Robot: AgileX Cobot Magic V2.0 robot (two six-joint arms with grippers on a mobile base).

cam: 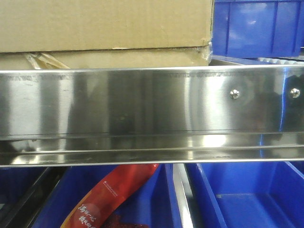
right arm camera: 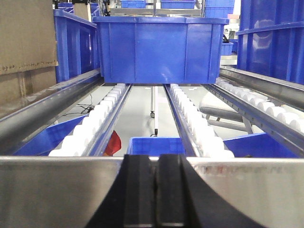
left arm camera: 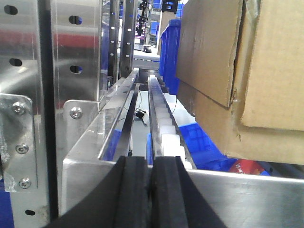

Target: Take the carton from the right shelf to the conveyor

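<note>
Sitting above shelf [cam: 142,104], carton [cam: 104,23] — brown, creased

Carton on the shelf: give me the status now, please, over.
Left gripper shut, right gripper shut, both empty. Carton on shelf, not gripped. Steel front rail ahead of both grippers; blue bin beside carton.

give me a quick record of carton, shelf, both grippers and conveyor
carton: on the right shelf, not gripped
left gripper: shut, empty, carton to its right
right gripper: shut, empty, facing a blue bin on the rollers
conveyor: in view
</note>
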